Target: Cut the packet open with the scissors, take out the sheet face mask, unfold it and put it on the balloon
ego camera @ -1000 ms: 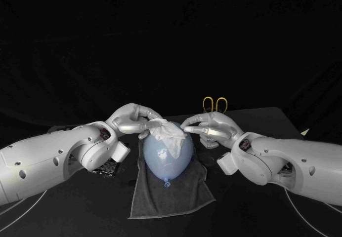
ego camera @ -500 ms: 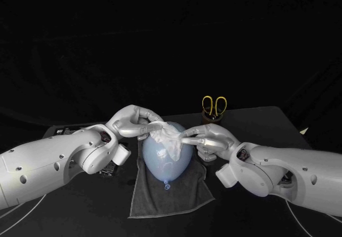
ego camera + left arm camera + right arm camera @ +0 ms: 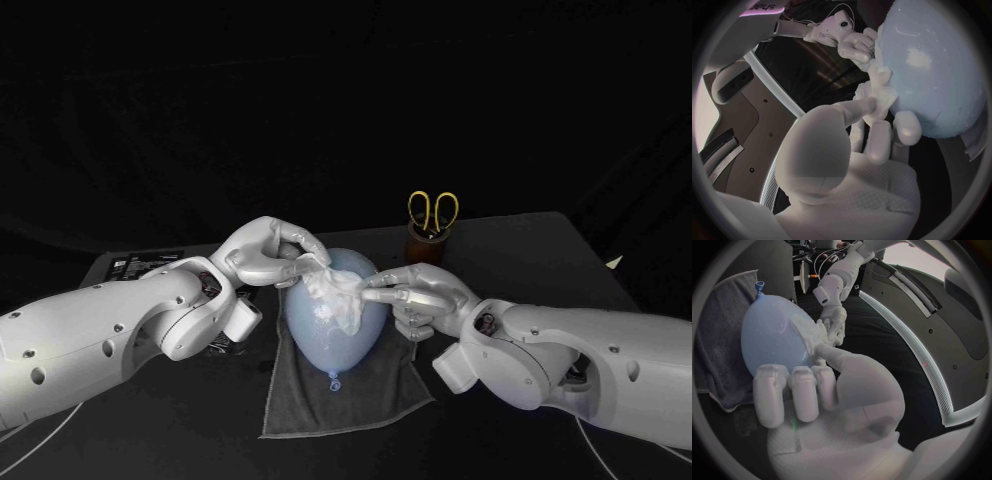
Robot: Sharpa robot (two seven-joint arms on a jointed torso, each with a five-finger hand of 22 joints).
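Left robot hand (image 3: 268, 252) is closed in a pinch on the far-left edge of the sheet face mask (image 3: 336, 289), thumb and fingertips meeting on the white fabric, just over the far end of the balloon (image 3: 335, 332). Right robot hand (image 3: 420, 297) comes in from the opposite side and grips the mask's right edge between thumb and a fingertip. From its wrist camera the other fingers (image 3: 791, 392) are curled in and just clear of the balloon's side. So both robot hands hold the mask, nothing else in them. The mask sits bunched and wrinkled on the upper far part of the balloon, between the two hands, touching the balloon's skin and covering only that end. The balloon is pale blue and lies lengthwise on a grey towel (image 3: 351, 398), knot end pointing toward the robot. The towel is flat on the black desk (image 3: 519, 240). Yellow-handled scissors (image 3: 433, 209) stand handles up in a brown holder (image 3: 426, 245), beyond the right robot hand and apart from it, off to the balloon's far right.
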